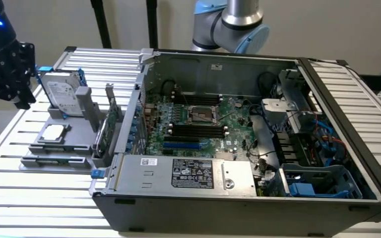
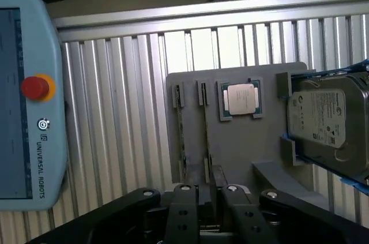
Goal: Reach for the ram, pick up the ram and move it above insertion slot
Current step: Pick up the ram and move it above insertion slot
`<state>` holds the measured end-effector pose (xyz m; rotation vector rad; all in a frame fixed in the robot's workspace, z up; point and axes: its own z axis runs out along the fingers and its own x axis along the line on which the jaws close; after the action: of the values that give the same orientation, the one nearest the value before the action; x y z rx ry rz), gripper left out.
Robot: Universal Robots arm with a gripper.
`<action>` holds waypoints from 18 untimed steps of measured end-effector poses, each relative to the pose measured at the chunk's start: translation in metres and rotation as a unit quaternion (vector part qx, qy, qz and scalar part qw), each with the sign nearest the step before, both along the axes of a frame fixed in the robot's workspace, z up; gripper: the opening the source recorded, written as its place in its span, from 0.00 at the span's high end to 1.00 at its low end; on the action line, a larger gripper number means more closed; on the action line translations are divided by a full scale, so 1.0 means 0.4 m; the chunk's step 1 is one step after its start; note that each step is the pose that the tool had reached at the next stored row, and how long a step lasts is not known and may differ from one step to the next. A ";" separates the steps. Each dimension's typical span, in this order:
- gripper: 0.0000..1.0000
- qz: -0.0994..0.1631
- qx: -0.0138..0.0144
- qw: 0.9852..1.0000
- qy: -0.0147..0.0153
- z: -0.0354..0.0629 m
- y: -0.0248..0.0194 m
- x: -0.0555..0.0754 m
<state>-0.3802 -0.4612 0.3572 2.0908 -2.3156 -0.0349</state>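
Since ram (image 2: 206, 134) looks thin, light, stiff but fragile, I'd pinch flat faces mid-length; gripper (image 2: 210, 195) apart, empty.

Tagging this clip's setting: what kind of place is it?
Probably a robotics lab bench for PC assembly: ribbed aluminium table, open dark-grey desktop computer case, pale-blue Universal Robots teach pendant with red button.
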 end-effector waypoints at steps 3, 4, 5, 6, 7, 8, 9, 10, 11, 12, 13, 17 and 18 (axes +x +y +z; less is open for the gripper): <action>0.70 0.000 0.000 1.000 0.000 -0.005 0.000 0.000; 0.64 0.000 0.000 1.000 0.000 -0.009 0.000 0.000; 0.64 0.000 0.000 1.000 0.000 -0.014 0.000 0.000; 0.64 0.000 0.000 1.000 0.000 -0.018 0.000 0.000; 0.64 0.000 0.000 1.000 0.000 -0.023 0.000 0.000; 0.64 0.000 0.000 1.000 0.000 -0.027 0.000 0.000; 0.64 0.000 0.000 1.000 0.000 -0.032 -0.001 0.000; 0.64 0.000 0.000 1.000 0.000 -0.037 -0.001 0.000; 0.64 0.000 0.000 1.000 0.000 -0.041 -0.001 0.000; 0.64 0.000 0.000 1.000 0.000 -0.046 -0.002 0.000; 0.64 0.000 0.000 1.000 0.000 -0.050 -0.002 0.000; 0.64 0.001 0.000 1.000 0.000 -0.068 -0.004 0.000; 0.64 0.001 0.000 1.000 0.000 -0.073 -0.004 0.000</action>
<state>-0.3801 -0.4629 0.3281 2.0935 -2.3131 -0.0348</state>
